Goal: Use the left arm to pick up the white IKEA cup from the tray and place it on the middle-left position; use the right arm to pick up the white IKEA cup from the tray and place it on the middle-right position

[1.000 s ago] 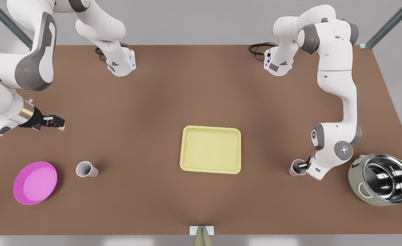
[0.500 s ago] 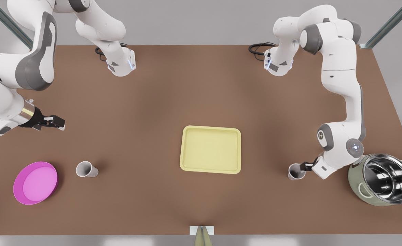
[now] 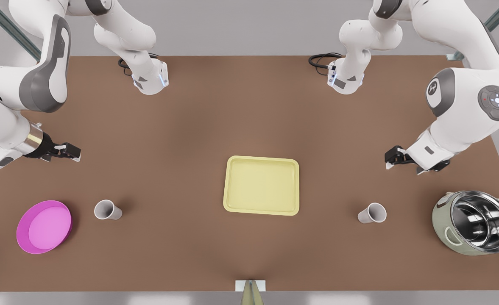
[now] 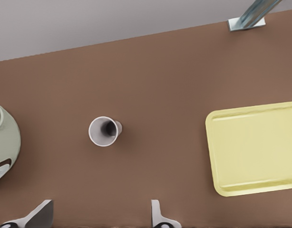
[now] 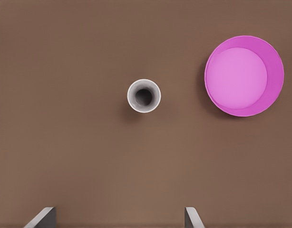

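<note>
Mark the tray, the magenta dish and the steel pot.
tray [image 3: 261,185], front view, bare floor at its middle.
magenta dish [image 3: 43,226], front view, flat inner bottom.
steel pot [image 3: 480,221], front view, shiny inside wall.

Tray [image 4: 253,148], green pot [image 4: 4,142]: edge-cropped.

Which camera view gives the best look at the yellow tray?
The front view shows it best: the whole tray lies in the middle of the table, all four rounded corners and its low rim visible, nothing on it. The left wrist view shows the tray cut off at the picture's edge. The right wrist view looks down on a cup and a magenta dish instead.
</note>
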You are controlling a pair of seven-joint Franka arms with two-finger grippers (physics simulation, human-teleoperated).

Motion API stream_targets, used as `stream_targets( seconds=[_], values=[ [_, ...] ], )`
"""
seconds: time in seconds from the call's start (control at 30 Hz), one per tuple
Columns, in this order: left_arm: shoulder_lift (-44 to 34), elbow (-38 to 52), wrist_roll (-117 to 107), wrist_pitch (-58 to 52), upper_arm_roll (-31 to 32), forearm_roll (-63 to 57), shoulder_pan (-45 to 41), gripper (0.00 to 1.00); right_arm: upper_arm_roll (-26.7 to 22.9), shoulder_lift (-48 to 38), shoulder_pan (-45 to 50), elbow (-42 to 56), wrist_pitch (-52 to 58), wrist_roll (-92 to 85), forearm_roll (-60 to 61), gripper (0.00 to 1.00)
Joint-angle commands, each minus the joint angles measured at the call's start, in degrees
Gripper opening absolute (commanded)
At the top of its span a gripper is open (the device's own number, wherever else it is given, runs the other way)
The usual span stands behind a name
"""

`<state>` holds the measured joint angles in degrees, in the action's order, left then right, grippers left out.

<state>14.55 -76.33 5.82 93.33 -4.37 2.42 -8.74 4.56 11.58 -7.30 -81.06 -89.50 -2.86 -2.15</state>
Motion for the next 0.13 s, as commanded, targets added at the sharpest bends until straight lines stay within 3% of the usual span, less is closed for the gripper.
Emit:
stream_targets(
  seconds=[0.0, 0.1],
  values=[
    [-0.14, -0.04, -9.24, -6.14, -0.02, -0.13, 0.04, 1.00, 0.01, -0.06, 0.00, 0.03, 0.02, 0.23, 0.04, 1.00],
    [-0.05, -0.04, -9.24, -6.14, -0.02, -0.05, 0.04, 1.00, 0.01, -0.06, 0.00, 0.03, 0.02, 0.31, 0.04, 1.00]
  ],
)
